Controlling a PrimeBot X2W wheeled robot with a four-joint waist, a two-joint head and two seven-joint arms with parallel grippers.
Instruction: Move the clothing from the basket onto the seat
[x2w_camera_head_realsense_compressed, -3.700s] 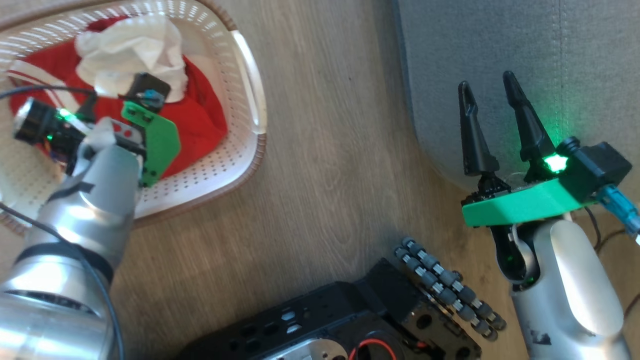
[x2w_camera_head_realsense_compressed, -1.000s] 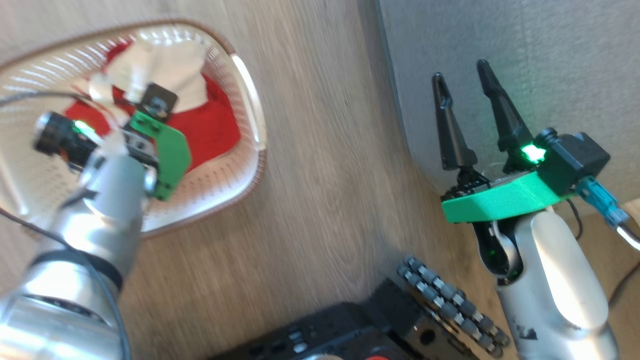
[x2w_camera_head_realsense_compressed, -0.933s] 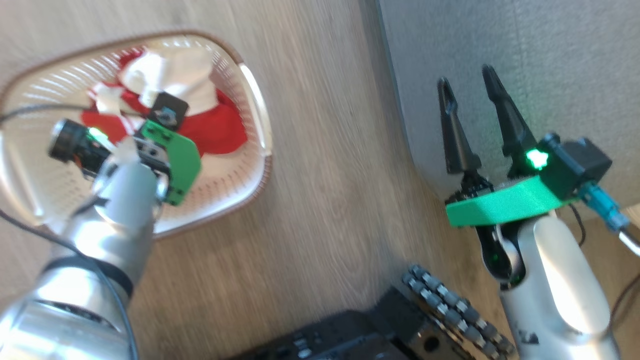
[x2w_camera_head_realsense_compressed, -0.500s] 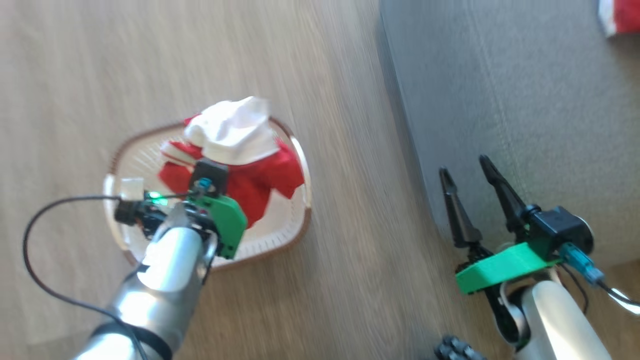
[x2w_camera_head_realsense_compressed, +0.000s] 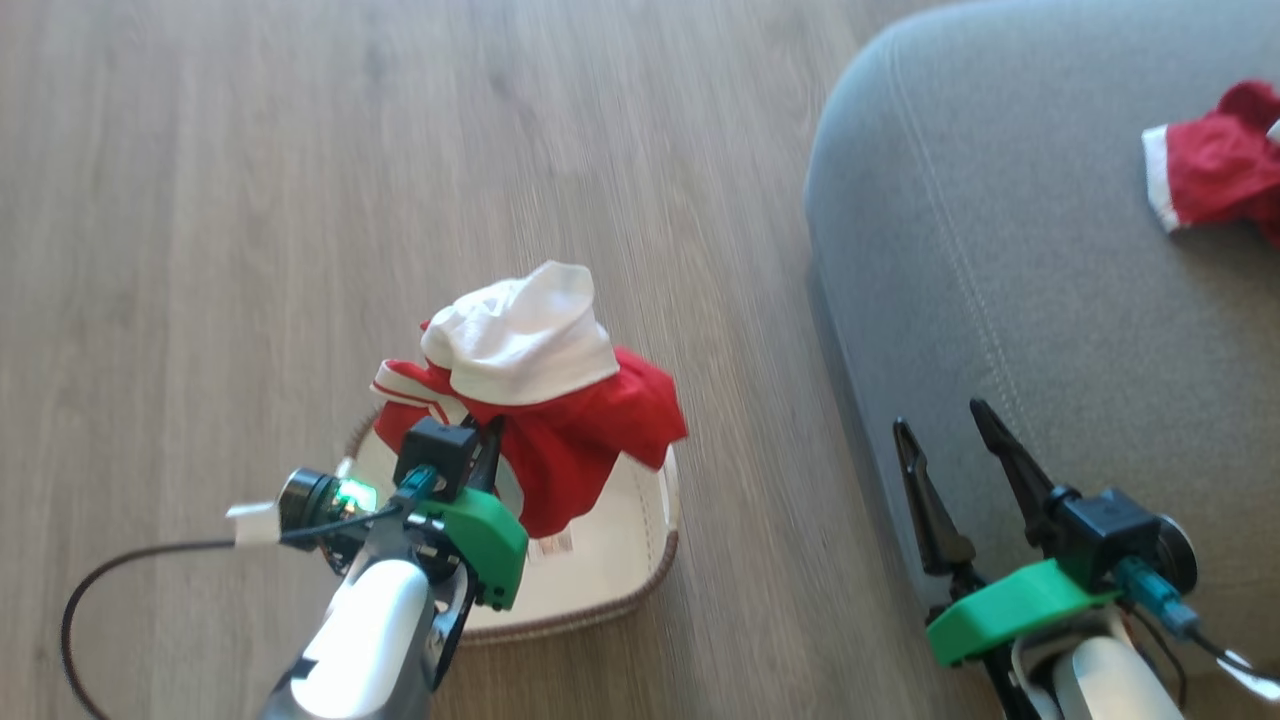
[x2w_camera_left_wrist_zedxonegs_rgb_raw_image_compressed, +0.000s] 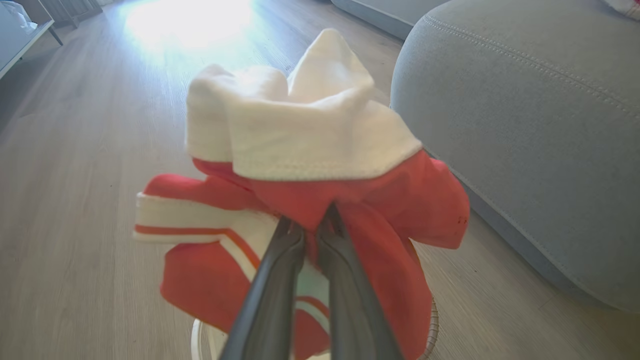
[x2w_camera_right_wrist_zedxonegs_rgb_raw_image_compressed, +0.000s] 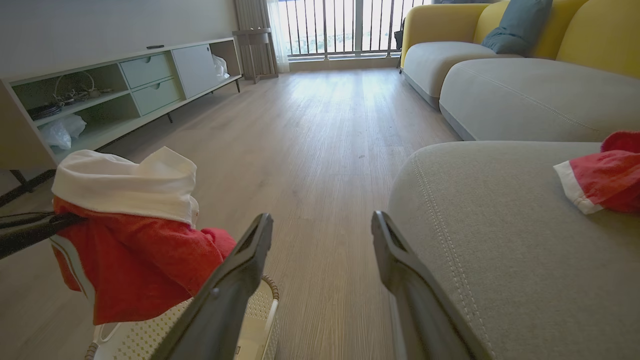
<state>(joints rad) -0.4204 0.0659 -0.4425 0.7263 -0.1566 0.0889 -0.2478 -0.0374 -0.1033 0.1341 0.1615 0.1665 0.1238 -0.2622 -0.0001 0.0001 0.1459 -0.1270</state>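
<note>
one piece is pinched by the left gripper (x2w_camera_left_wrist_zedxonegs_rgb_raw_image_compressed: 307, 218): a soft red garment (x2w_camera_left_wrist_zedxonegs_rgb_raw_image_compressed: 385, 205) with white banding and thin red stripes, and a wide plain white part (x2w_camera_left_wrist_zedxonegs_rgb_raw_image_compressed: 300, 125) with a stitched edge, sitting at the top of it like a floppy cap. the long dark fingers are closed down narrow on a bunched fold of the red fabric, so the bundle is held up in the air and hangs in loose rounded folds right above the basket (x2w_camera_head_realsense_compressed: 640, 520). whether the lowest fold touches the basket can't be told. the basket is seen standing on the floor (x2w_camera_head_realsense_compressed: 250, 200), which is pale wood-grain plank. a white perforated plastic wall, rounded corners and a brown woven-look rim can be made out under the bundle.

the right gripper (x2w_camera_head_realsense_compressed: 940, 416) is spread wide with nothing between the fingers, near the rounded front edge of the seat (x2w_camera_head_realsense_compressed: 1020, 300). the seat is a big grey cushion in nubby woven upholstery, edges all rounded off, with a line of pale stitching (x2w_camera_head_realsense_compressed: 955, 255) run along near the edge. a second red piece (x2w_camera_head_realsense_compressed: 1205, 165) with white trim is already lying crumpled on the seat, well apart from both grippers. the held bundle is beside the seat, not over it.

further back in the right wrist view, another grey cushion (x2w_camera_right_wrist_zedxonegs_rgb_raw_image_compressed: 525, 95), a yellow sofa back (x2w_camera_right_wrist_zedxonegs_rgb_raw_image_compressed: 595, 30) and a low cabinet (x2w_camera_right_wrist_zedxonegs_rgb_raw_image_compressed: 150, 75) with drawers are seen.
</note>
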